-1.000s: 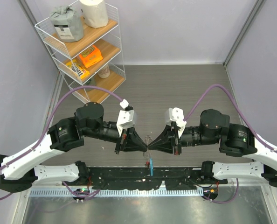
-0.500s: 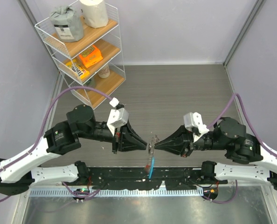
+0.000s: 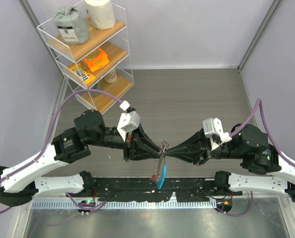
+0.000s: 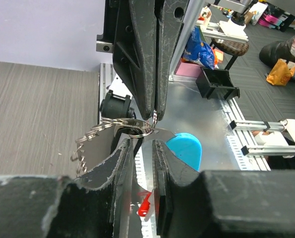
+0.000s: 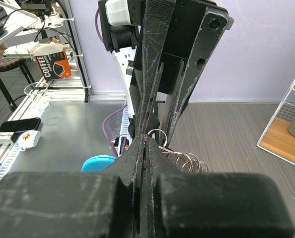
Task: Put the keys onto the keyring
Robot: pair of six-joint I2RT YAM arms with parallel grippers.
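The keyring [image 4: 137, 127] hangs in the air between the two grippers, above the table's near edge. My right gripper [image 3: 167, 148] is shut on it, its fingertips [image 4: 155, 106] coming down onto the ring from above in the left wrist view. The keys [image 4: 85, 147] dangle as a jagged silvery bunch to the left of the ring. A blue tag [image 3: 161, 173] and a small red tag [image 4: 145, 210] hang below. My left gripper [image 4: 142, 144] stands just under the ring, open by a narrow gap with part of the keyring still in it. In the right wrist view the ring [image 5: 157, 135] shows just past the shut right gripper [image 5: 146, 140].
A white wire shelf rack [image 3: 53, 37] with a paper roll, a grey pack and orange boxes stands at the back left. Purple walls close in both sides. A black rail [image 3: 137, 191] and a metal tray run along the near edge under the hanging tags.
My left gripper has gone from shut to slightly open. Both wrists have turned and the keyring with its tags now hangs higher and in plainer view between them.
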